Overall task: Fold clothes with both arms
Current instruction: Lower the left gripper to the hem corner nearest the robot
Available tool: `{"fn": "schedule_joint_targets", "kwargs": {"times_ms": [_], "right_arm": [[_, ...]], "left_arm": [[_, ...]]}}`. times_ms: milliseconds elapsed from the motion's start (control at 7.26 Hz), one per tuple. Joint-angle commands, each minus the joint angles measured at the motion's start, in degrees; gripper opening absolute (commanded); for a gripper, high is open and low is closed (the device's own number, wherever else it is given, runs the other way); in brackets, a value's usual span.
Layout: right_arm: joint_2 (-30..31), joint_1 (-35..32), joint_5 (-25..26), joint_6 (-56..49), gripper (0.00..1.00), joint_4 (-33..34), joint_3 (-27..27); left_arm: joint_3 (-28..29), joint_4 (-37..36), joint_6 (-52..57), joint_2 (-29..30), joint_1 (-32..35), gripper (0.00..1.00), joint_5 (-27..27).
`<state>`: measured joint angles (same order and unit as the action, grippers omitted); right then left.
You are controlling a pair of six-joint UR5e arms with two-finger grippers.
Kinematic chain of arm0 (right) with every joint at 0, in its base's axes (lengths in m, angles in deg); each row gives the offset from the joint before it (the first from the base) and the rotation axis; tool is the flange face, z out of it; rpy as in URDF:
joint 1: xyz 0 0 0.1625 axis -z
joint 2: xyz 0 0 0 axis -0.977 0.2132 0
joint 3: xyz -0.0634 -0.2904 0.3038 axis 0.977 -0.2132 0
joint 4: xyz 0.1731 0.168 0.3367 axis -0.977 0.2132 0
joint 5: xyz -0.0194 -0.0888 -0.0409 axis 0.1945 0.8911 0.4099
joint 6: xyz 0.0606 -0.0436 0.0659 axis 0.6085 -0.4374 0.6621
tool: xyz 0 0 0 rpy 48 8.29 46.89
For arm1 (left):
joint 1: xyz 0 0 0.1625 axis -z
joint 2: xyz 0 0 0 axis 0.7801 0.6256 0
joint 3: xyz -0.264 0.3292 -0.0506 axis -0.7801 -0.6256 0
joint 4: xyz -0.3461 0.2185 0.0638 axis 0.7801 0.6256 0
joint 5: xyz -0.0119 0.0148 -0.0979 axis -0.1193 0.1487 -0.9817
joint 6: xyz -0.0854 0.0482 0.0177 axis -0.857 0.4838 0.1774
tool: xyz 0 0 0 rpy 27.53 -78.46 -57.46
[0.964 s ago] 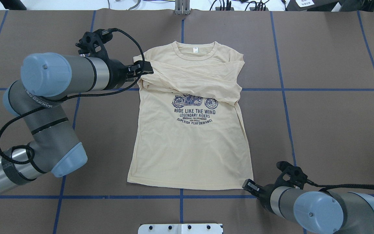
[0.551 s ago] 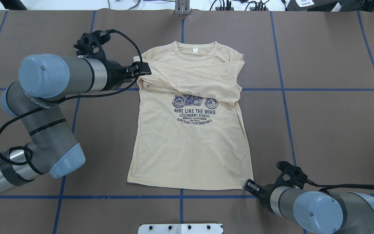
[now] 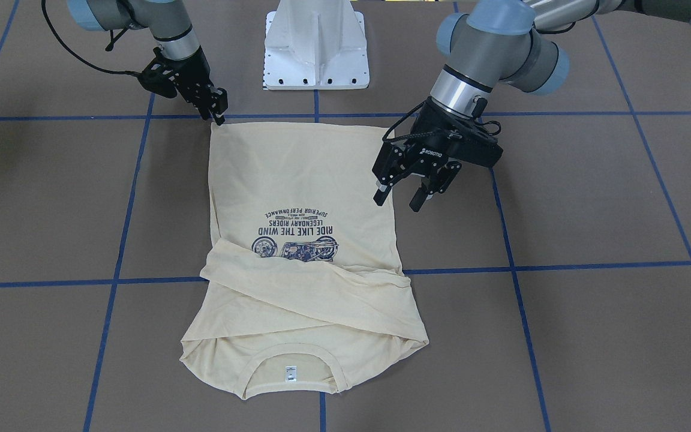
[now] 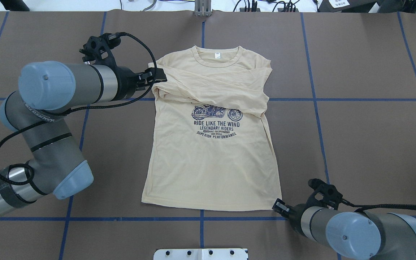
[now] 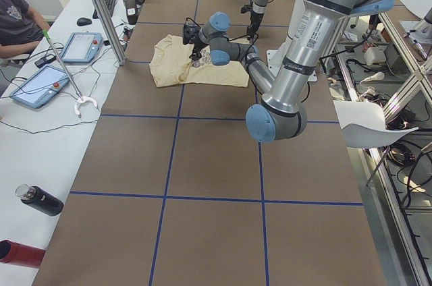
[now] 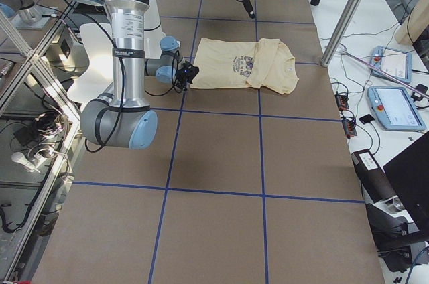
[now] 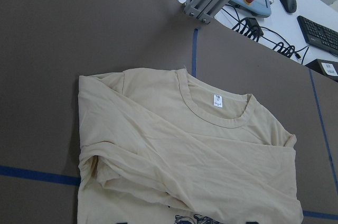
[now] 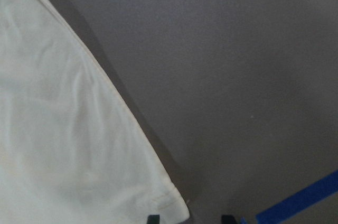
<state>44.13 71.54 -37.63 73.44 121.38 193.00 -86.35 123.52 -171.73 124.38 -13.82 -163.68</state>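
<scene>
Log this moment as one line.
shirt: sleeves folded across chest | left gripper: open, above shirt's edge | right gripper: open, at hem corner

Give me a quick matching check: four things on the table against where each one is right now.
Things:
1 left gripper
2 right gripper
3 label
4 sleeves

Places:
A at the shirt's hem corner
B inside the neckline
C folded across the chest
D open, above the shirt's side edge

Pairs: 1-D, 2-A, 3-B, 4-C.
</scene>
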Motion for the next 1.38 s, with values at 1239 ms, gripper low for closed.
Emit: {"fn": "schedule_joint_targets", "kwargs": {"times_ms": [1239], "right_arm": [[-0.2, -1.8, -1.2, -0.3, 0.0, 0.1, 3.7]], "left_arm": [[-9.7, -4.5, -11.7, -13.9, -13.7, 0.79, 0.1]]}}
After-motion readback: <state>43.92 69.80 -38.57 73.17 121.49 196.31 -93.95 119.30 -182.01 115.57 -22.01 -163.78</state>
